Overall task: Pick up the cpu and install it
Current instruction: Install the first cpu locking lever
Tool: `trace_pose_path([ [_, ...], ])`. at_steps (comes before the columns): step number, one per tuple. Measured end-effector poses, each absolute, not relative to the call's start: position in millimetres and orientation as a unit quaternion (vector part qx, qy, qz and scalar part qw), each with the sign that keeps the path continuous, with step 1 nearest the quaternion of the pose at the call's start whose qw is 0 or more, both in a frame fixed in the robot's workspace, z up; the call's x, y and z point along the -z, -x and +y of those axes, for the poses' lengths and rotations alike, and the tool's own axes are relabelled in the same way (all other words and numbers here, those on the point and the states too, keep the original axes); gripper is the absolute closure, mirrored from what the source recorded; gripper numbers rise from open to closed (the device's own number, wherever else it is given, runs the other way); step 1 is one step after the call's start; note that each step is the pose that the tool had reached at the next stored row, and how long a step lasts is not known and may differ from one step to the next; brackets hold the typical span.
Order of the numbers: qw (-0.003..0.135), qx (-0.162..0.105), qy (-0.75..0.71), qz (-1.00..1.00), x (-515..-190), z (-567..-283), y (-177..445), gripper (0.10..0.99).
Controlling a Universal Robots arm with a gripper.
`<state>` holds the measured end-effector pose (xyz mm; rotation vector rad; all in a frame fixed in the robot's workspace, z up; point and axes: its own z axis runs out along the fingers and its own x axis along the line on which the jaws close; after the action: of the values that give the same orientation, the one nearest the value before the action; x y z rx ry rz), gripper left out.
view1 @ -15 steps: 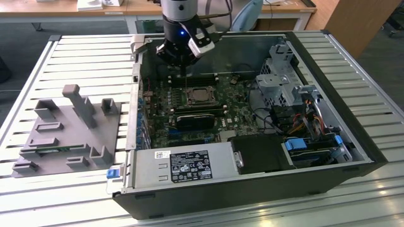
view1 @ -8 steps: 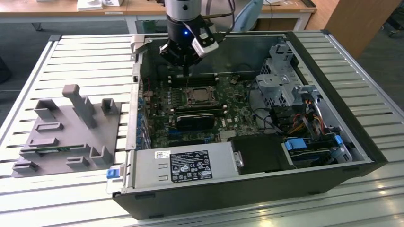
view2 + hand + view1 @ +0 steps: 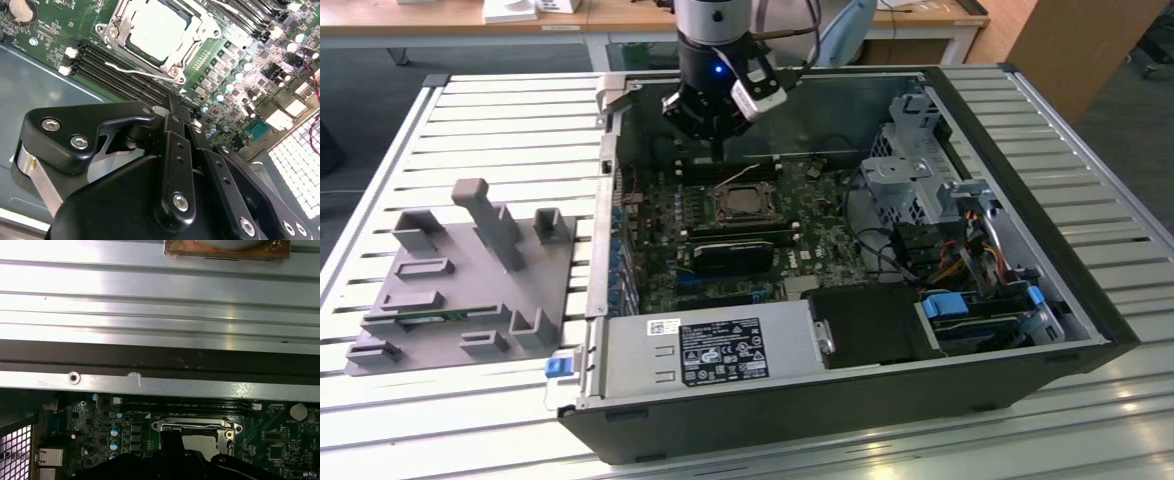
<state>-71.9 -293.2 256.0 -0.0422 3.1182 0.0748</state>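
End effector (image 3: 720,135) above open case, fingers closed together, seemingly empty. Cpu (image 3: 155,30) sits in socket (image 3: 172,70). Install apparently done; retention latch still needs closing.

Even, bright overhead light fills the exterior view; the slatted metal bench (image 3: 480,130) shines pale, with soft glare on the slats near the lower edge, while the inside of the computer case (image 3: 1067,330) sits in mild shadow. In the second wrist view the cpu (image 3: 152,30) is washed out almost white by glare, and the black gripper (image 3: 175,130) close to the lens looks soft. In the first wrist view, bright streaks run along the bench slats.
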Motion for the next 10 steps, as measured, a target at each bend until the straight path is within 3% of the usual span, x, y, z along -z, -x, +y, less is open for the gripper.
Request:
trace_pose_path([
  [10, 0.011, -0.036, 0.013, 0.999, -255.7, -293.4, 67.2, 0.980],
])
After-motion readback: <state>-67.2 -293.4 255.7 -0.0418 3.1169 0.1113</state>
